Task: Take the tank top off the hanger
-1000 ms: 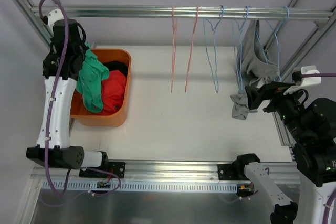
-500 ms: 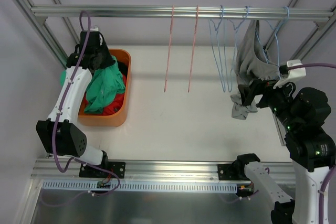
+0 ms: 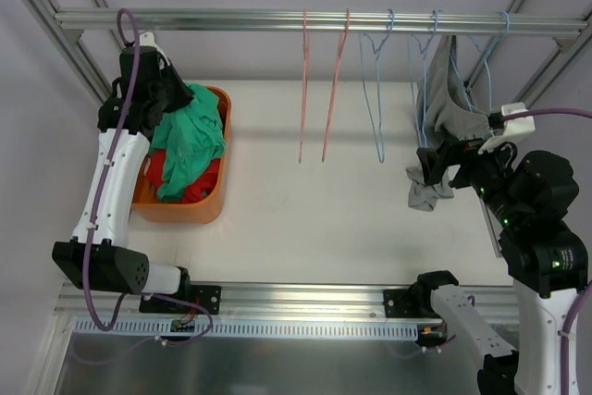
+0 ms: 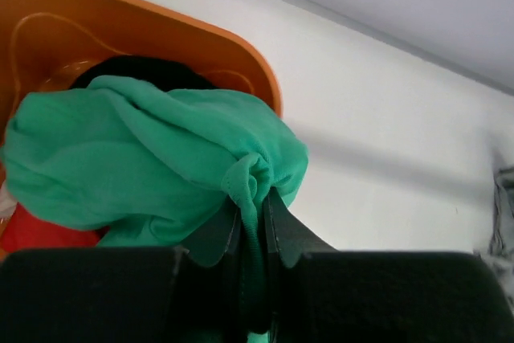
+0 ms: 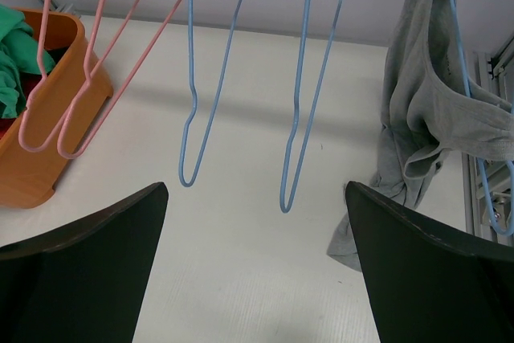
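Lowering green garment (image 4: 152,150) into bin (image 4: 249,62) beneath left fingers (image 4: 287,234), still pinching it; right fingers (image 5: 88,271), spread wide, nearing grey tank top (image 5: 422,110) on hanger (image 5: 484,178).

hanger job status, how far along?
Done: four hangers hang bare, a red garment lies in the orange bin. In hand: the left gripper pinches a green garment over the bin. Left: the grey tank top hangs from the rail; the right gripper is open near it.

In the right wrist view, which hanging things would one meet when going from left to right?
pink hangers → first blue hanger → second blue hanger → grey tank top
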`<state>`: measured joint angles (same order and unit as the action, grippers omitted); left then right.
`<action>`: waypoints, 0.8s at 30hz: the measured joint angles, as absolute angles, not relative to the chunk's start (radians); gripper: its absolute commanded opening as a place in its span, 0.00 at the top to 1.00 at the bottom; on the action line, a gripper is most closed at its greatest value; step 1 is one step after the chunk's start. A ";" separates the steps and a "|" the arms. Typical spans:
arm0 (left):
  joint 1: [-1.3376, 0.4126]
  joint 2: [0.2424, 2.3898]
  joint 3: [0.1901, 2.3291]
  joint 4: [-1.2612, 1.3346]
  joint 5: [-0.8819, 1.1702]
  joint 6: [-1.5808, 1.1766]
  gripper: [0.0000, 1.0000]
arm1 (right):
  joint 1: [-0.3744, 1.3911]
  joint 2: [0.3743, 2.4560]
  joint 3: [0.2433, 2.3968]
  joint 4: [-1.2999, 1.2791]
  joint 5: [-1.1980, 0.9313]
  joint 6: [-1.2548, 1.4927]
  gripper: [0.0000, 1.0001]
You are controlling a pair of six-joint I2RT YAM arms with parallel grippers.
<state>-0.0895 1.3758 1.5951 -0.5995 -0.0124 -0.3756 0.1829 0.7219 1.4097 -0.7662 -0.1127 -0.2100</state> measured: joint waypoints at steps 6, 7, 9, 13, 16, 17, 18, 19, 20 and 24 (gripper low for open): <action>0.018 1.412 1.513 -0.585 -0.092 -0.472 1.00 | 0.183 0.721 1.409 -0.766 -0.113 -0.211 0.00; 0.031 1.433 1.505 -0.586 -0.110 -0.485 1.00 | 0.183 0.721 1.409 -0.766 -0.113 -0.211 0.00; 0.048 1.479 1.498 -0.586 -0.144 -0.509 1.00 | 0.183 0.721 1.409 -0.766 -0.112 -0.212 0.00; 0.052 1.568 1.454 -0.573 -0.184 -0.560 1.00 | 0.183 0.719 1.403 -0.760 -0.114 -0.212 0.00; 0.052 1.643 1.423 -0.572 -0.184 -0.588 1.00 | 0.183 0.720 1.393 -0.756 -0.118 -0.210 0.01; 0.052 1.673 1.417 -0.570 -0.183 -0.595 1.00 | 0.183 0.722 1.393 -0.756 -0.118 -0.208 0.01; 0.052 1.700 1.411 -0.562 -0.180 -0.601 1.00 | 0.183 0.723 1.393 -0.754 -0.118 -0.206 0.00; 0.052 1.723 1.405 -0.558 -0.176 -0.609 1.00 | 0.183 0.725 1.393 -0.752 -0.120 -0.204 0.00; 0.052 1.739 1.401 -0.553 -0.171 -0.616 1.00 | 0.183 0.726 1.393 -0.752 -0.121 -0.202 0.00; 0.052 1.761 1.395 -0.540 -0.165 -0.634 0.94 | 0.183 0.725 1.391 -0.750 -0.134 -0.198 0.01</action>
